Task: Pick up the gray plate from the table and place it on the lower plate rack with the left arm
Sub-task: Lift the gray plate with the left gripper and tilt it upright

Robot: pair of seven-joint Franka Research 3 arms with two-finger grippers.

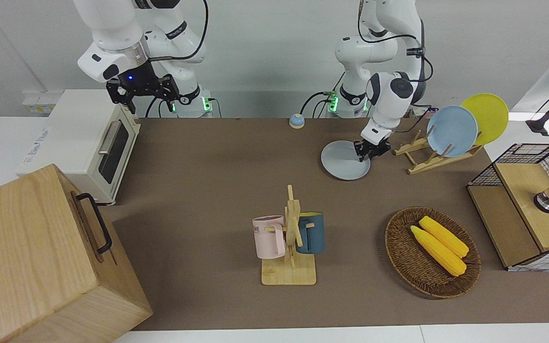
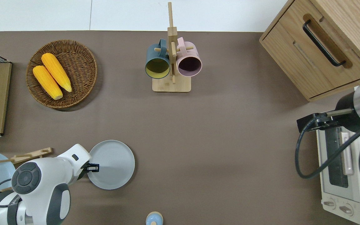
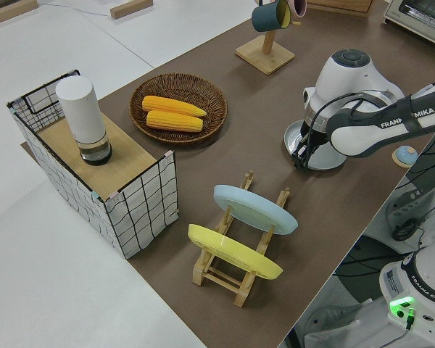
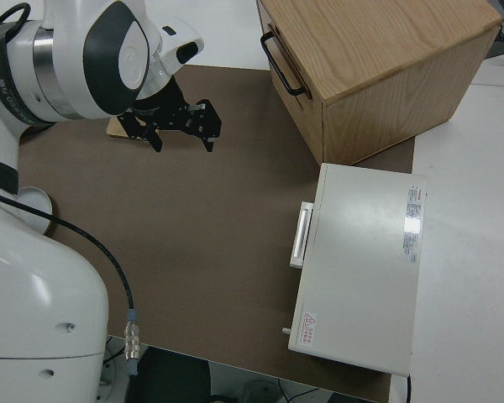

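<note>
Flat on the brown worktop [image 1: 217, 190], the gray plate [image 2: 112, 164] lies beside the lower plate rack [image 1: 420, 159]. The left gripper [image 1: 369, 151] is down at its rim, fingers still closing on the edge. The right arm is parked, fingers released.

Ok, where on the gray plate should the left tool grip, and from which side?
Grip the gray plate by its raised rim on the edge toward the left arm's end of the table, where the left tool already sits. The plate lies flat, so only the rim offers a pinch, one finger inside and one outside.
</note>
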